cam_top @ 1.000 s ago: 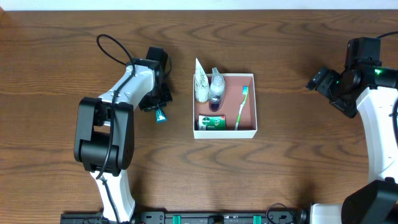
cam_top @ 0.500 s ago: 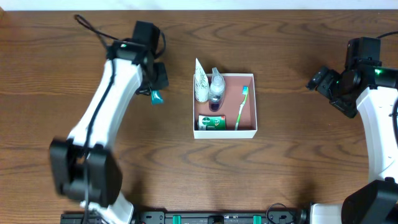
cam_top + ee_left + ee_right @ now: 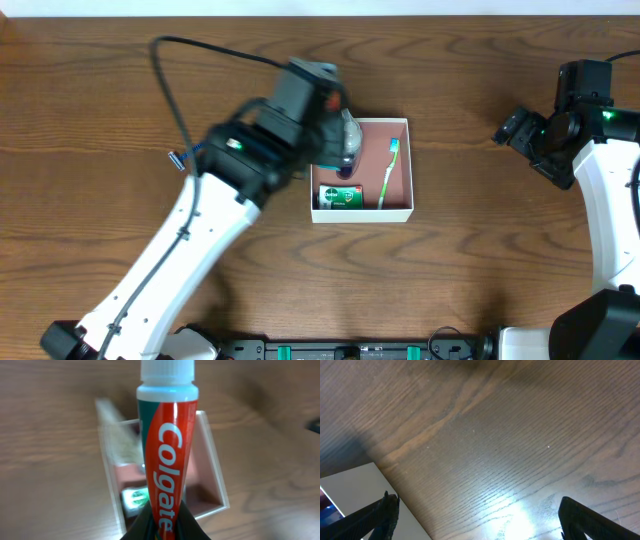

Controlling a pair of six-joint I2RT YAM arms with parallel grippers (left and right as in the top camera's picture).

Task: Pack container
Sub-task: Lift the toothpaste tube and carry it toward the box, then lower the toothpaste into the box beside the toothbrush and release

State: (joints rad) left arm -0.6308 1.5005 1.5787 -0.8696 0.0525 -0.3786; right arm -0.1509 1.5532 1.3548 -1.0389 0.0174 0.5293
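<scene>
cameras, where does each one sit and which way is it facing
Overhead: fixed above the table, looking straight down on the container; both arms show, left arm over the container's left edge, right gripper off to the side.
Left wrist: on the left arm, looking down past its left gripper, shut on a Colgate tube, to the container below.
Right wrist: on the right arm, facing bare table wood; its open fingertips show at the bottom corners.
Shared: overhead and left wrist both show the container and green soap carton.
</scene>
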